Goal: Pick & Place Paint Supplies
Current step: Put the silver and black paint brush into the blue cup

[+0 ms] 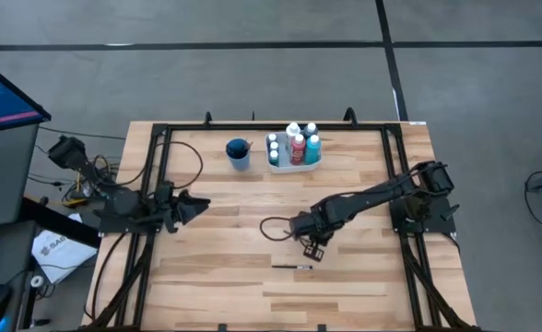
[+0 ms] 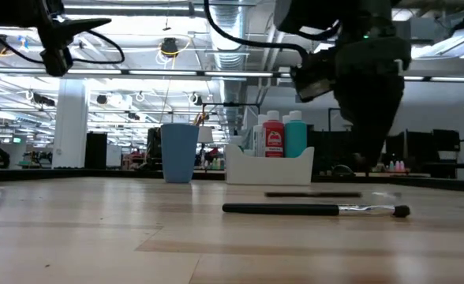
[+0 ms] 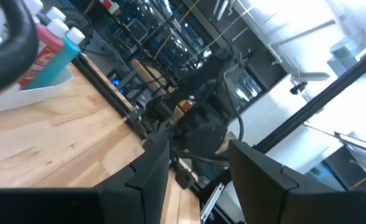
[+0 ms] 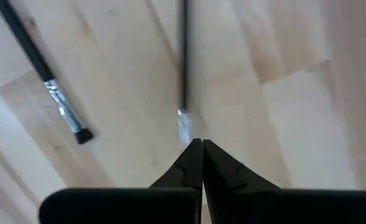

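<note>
Right gripper (image 1: 313, 247) is down at mid-table, a little right of centre, fingers (image 4: 192, 163) pressed together with the tips pointing at the wood. In the right wrist view a thin brush (image 4: 183, 56) runs away from those closed tips; its clear ferrule end sits just ahead of them, and whether the tips actually pinch it is hard to say from here. A second brush (image 1: 291, 266) lies flat on the table just nearer than the gripper, dark handle, dark bristles (image 2: 402, 211) at its right end in the low view (the other brush shows there only as a faint line behind it).

Far side of the table: the white tray (image 1: 290, 166) holds the bottles (image 1: 297, 148), white caps up; red and teal are upright side by side at its right end, a few small ones at its left. The blue cup (image 1: 238, 154) stands just left of the tray, apart from it, with dark handles poking out.

Left gripper (image 1: 195, 207) hovers at the left edge of the table, well apart from everything, fingers (image 3: 147, 171) spread and holding nothing.
</note>
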`<state>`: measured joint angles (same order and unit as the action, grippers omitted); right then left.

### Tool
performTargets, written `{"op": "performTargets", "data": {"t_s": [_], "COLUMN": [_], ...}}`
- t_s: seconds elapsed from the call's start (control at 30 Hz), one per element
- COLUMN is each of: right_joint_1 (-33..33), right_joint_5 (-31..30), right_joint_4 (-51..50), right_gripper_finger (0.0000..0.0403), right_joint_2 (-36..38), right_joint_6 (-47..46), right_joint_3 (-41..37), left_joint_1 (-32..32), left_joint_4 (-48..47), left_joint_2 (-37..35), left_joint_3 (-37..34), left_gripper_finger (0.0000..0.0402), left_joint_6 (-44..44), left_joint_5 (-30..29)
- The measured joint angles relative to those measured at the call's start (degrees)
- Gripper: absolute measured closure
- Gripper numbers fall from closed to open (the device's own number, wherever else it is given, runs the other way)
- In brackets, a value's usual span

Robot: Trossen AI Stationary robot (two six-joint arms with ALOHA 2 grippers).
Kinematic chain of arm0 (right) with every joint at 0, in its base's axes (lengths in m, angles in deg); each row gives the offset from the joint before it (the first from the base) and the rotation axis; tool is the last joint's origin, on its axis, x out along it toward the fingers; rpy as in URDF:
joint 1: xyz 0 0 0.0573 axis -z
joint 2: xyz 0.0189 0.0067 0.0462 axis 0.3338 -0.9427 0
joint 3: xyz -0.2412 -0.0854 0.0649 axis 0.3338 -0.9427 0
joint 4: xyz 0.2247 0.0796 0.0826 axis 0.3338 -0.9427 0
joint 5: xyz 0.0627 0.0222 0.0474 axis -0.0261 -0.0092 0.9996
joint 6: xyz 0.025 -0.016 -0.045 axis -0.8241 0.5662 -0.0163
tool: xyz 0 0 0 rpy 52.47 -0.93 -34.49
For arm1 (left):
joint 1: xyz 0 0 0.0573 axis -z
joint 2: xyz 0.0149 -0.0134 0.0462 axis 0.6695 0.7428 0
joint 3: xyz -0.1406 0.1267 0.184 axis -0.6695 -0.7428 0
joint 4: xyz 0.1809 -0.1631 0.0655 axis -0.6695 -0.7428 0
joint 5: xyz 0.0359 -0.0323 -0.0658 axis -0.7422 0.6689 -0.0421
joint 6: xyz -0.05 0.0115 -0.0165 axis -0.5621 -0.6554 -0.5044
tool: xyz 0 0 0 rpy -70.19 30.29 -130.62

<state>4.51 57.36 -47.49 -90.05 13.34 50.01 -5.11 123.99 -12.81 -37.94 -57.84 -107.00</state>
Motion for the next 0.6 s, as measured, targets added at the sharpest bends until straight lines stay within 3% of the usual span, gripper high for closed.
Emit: {"op": "performTargets", "data": {"t_s": [0.23,0.43,0.6], "right_joint_1": [2.54,1.22,-2.30], "right_joint_5": [-0.44,-0.90,-2.53], "right_joint_4": [-3.15,-8.91,-11.00], "right_gripper_finger": [0.0402,0.0402,0.0402], "right_joint_2": [0.02,0.05,0.58], "right_joint_6": [2.30,2.01,1.11], "right_joint_3": [3.59,8.91,13.93], "left_joint_1": [-7.85,-21.12,-29.68], "left_joint_4": [-5.27,-31.35,-32.77], "left_joint_2": [7.50,21.34,34.61], "left_joint_3": [5.94,20.83,30.62], "left_gripper_finger": [0.0243,0.0243,0.0243], "left_joint_6": [0.92,2.03,6.77], "left_joint_5": [11.27,33.85,50.01]}}
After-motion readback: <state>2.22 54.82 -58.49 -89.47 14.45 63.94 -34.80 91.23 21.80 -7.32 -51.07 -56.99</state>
